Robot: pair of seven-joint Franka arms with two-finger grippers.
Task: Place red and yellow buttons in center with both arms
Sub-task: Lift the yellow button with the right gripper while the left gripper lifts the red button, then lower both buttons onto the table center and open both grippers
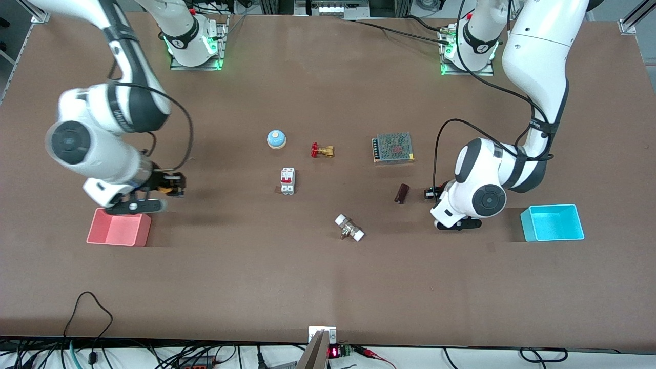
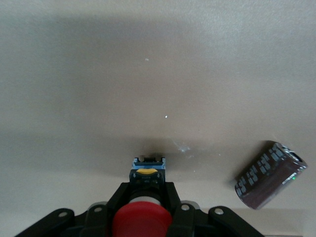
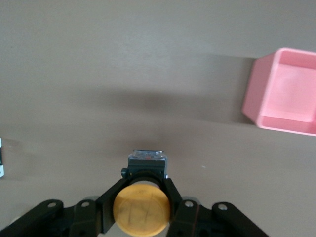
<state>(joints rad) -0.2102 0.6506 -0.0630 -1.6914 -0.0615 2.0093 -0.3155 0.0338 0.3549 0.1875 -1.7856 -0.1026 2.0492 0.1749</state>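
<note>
Buttons like these look light, rigid and smooth-capped, best pinched across the black base below the cap, as both are now. The right gripper (image 3: 142,197) clamps the yellow button (image 3: 141,210) above the table (image 1: 328,277) beside the pink bin (image 1: 119,229). The left gripper (image 2: 146,195) clamps the red button (image 2: 140,221) just above the table near a dark cylinder (image 2: 270,174); each long axis runs along the fingers, cap toward the wrist.

The right tool (image 3: 141,197) hangs above the surface, fingers clamped on the yellow button (image 3: 141,210). The left tool (image 2: 143,202) sits low, fingers clamped on the red button (image 2: 140,222).
</note>
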